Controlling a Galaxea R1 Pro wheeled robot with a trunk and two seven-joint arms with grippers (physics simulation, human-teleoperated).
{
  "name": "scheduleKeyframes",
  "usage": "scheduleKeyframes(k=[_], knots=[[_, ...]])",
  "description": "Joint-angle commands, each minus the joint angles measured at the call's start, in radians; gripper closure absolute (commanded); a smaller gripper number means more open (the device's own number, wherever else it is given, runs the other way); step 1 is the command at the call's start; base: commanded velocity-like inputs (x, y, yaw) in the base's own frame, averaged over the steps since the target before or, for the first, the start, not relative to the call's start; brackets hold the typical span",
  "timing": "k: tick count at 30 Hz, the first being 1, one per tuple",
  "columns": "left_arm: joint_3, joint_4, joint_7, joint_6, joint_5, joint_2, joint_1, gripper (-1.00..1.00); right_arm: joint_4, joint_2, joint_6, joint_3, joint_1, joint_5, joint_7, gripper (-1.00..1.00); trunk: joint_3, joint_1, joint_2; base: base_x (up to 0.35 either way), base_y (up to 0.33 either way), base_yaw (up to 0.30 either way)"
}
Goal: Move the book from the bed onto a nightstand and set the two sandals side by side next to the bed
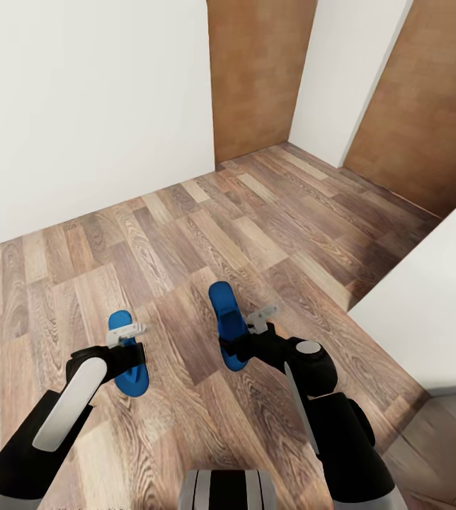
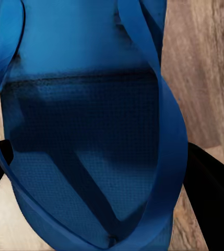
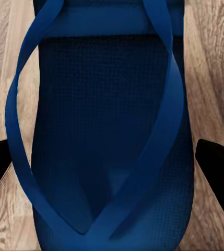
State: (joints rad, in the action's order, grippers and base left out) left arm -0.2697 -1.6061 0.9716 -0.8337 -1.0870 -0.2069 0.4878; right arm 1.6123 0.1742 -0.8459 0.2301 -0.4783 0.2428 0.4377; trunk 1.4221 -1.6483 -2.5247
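Note:
Two bright blue sandals are in my grippers above the wooden floor (image 1: 185, 234). My left gripper (image 1: 129, 350) is shut on the left sandal (image 1: 133, 382) across its width. In the left wrist view that sandal (image 2: 91, 104) spans the gap between the black fingers (image 2: 211, 198). The right sandal (image 1: 222, 304) points back toward me, its strapped front part held in my shut right gripper (image 1: 236, 347). The right wrist view has its sole and straps (image 3: 106, 104) between the dark fingertips (image 3: 216, 167). A white wall stands at the right. The book and the nightstand are out of view.
White walls (image 1: 79, 106) rise ahead on the left and in the middle distance. Brown wooden panels (image 1: 256, 71) stand behind them and at the far right (image 1: 426, 106). Open floorboards stretch ahead between the left wall and the white wall at the right.

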Motion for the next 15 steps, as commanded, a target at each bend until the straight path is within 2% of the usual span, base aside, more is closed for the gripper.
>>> scheduleKeyframes(k=[1, 4, 6, 9, 11, 13, 15], knots=[[-0.005, -0.001, 0.011, -0.002, -0.008, 0.000, -0.003, 1.00, 0.001, 0.000, -0.004, 0.000, 0.000, 0.009, 0.008, 1.00, -0.003, 0.001, 0.000, 0.000, 0.000, 0.284], [-0.018, -0.001, 0.018, -0.002, -0.003, 0.003, -0.013, 1.00, 0.001, 0.000, -0.004, -0.001, 0.000, 0.007, 0.007, 1.00, -0.015, 0.002, 0.001, 0.000, 0.000, 0.284], [-0.059, -0.001, 0.027, 0.001, 0.003, 0.009, -0.041, 1.00, 0.001, 0.000, -0.006, -0.001, 0.005, 0.003, 0.007, 1.00, -0.023, 0.003, 0.001, 0.000, 0.000, 0.284], [-0.086, -0.001, 0.032, 0.021, 0.006, 0.023, -0.061, 1.00, 0.001, 0.000, -0.007, -0.001, 0.016, 0.002, 0.007, 1.00, -0.034, 0.004, 0.002, 0.000, 0.000, 0.284], [-0.099, 0.004, 0.034, 0.091, 0.021, 0.026, -0.089, 1.00, 0.001, 0.000, -0.007, -0.001, 0.022, 0.001, 0.008, 1.00, -0.042, 0.005, 0.002, 0.000, 0.000, 0.284], [-0.102, 0.006, 0.035, 0.125, 0.039, 0.024, -0.099, 1.00, 0.001, 0.000, -0.008, -0.001, 0.023, 0.001, 0.008, 1.00, -0.050, 0.006, 0.003, 0.000, 0.000, 0.284], [-0.105, 0.007, 0.036, 0.158, 0.075, 0.023, -0.112, 1.00, 0.001, 0.000, -0.008, 0.000, 0.025, 0.001, 0.009, 1.00, -0.057, 0.007, 0.003, 0.000, 0.000, 0.284]])
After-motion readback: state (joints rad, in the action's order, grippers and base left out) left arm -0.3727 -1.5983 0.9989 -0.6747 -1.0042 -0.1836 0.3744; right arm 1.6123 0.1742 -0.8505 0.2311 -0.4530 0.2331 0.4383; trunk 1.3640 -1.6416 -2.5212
